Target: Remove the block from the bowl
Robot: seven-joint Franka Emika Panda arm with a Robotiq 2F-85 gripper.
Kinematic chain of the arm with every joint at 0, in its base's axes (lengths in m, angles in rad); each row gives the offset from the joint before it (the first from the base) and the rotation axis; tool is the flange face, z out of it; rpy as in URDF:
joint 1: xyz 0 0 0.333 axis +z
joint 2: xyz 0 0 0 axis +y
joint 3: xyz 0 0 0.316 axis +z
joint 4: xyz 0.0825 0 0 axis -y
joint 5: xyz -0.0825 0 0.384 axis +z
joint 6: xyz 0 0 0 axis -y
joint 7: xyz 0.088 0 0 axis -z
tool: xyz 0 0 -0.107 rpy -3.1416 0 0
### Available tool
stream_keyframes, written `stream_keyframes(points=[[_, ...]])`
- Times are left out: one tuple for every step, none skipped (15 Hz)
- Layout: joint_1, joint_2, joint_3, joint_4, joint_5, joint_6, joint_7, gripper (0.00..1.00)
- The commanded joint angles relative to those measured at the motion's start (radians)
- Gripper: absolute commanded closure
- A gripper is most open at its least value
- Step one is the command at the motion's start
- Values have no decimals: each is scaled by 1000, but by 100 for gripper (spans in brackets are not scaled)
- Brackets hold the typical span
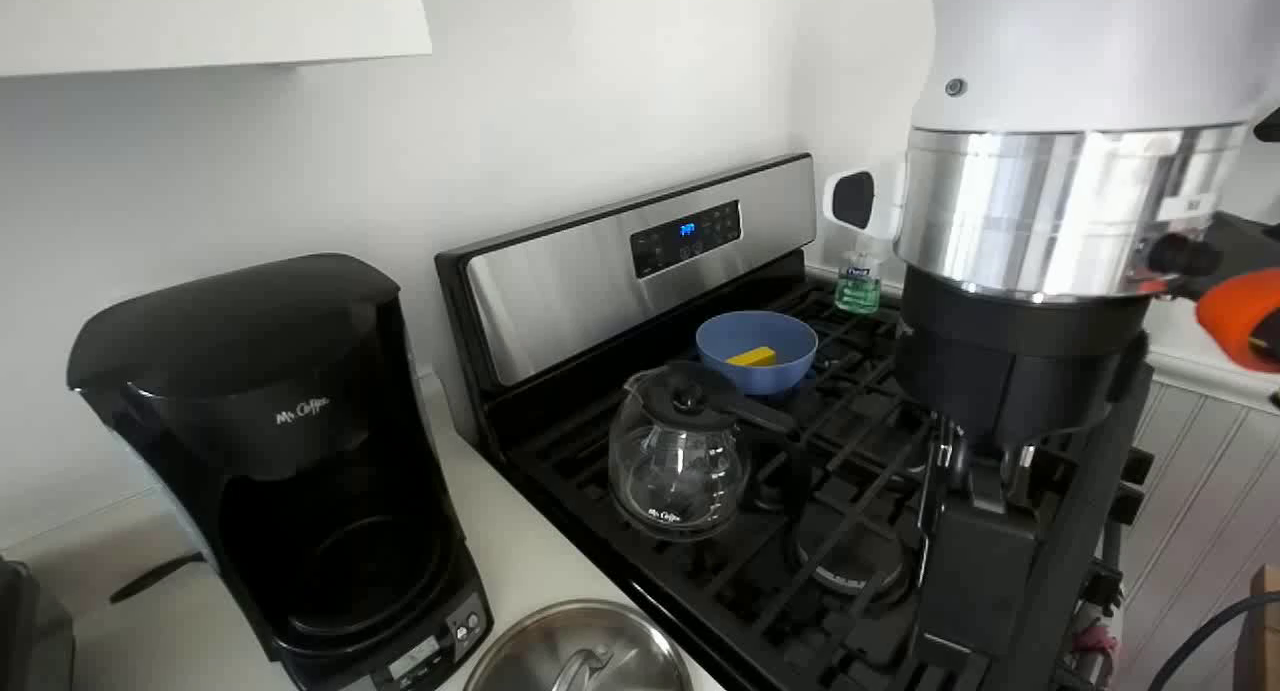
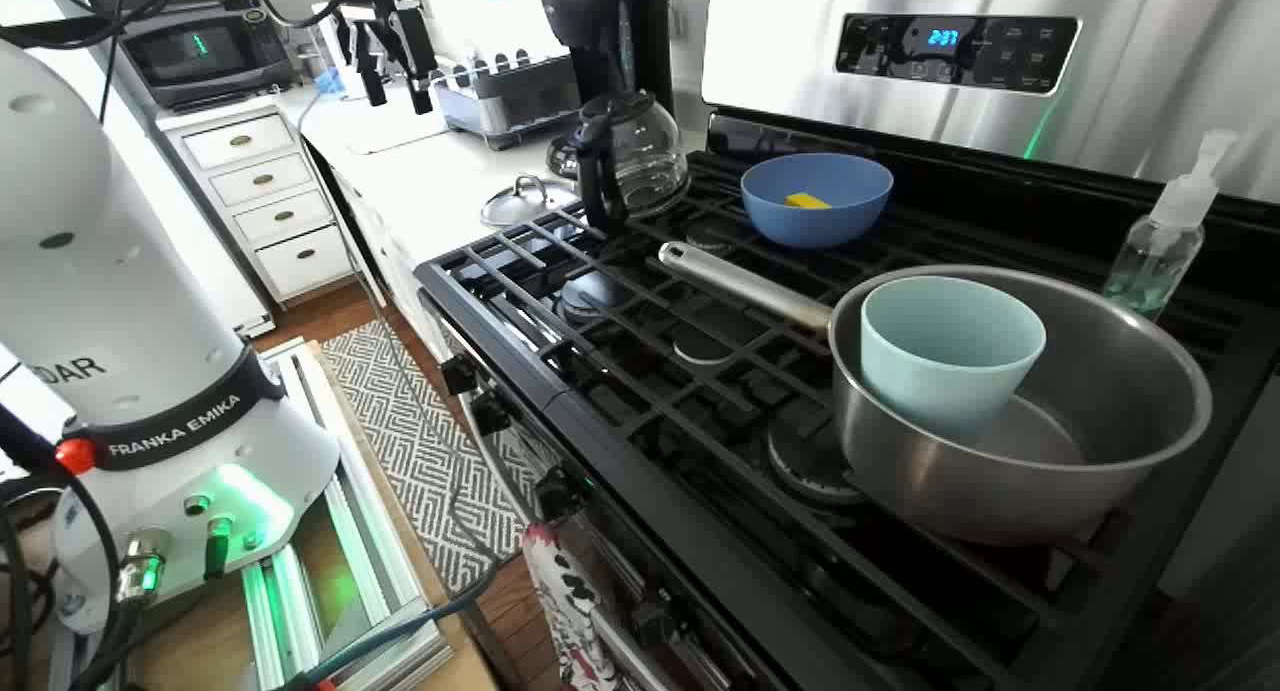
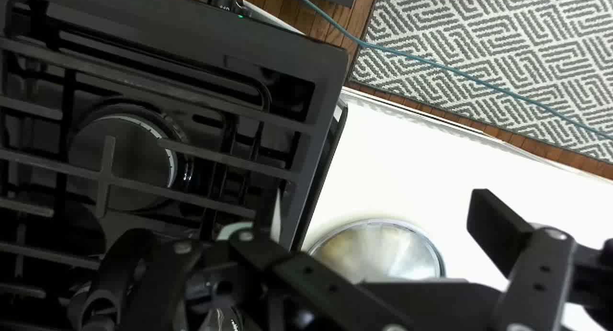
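The yellow block lies inside the blue bowl, which stands at the back of the stove by the control panel. In an exterior view the block also shows low inside the bowl. My gripper hangs in the air, well away from the bowl and in front of the counter side of the stove. In the wrist view the gripper has its fingers wide apart with nothing between them. The bowl and block are out of the wrist view.
The glass carafe stands beside the bowl on the grates. A steel pot holding a pale green cup stands on the stove. A soap bottle is behind it. A lid and a coffee maker are on the counter.
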Motion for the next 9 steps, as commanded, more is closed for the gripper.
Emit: stream_keyframes(points=[[6, 0, -7, 2, -4, -3, 3, 0], [6, 0, -7, 2, -4, -3, 3, 0], [6, 0, -7, 2, -4, -3, 3, 0], [6, 0, -7, 2, -4, -3, 3, 0], [-12, -4, -18, 11, 0, 18, 21, 0], [-36, -23, -28, 14, -14, 35, 40, 0], [-59, -39, -47, 20, -22, 47, 52, 0], [-88, -53, -72, 27, -32, 56, 55, 0], [-116, -60, -91, 36, -40, 65, 60, 0]])
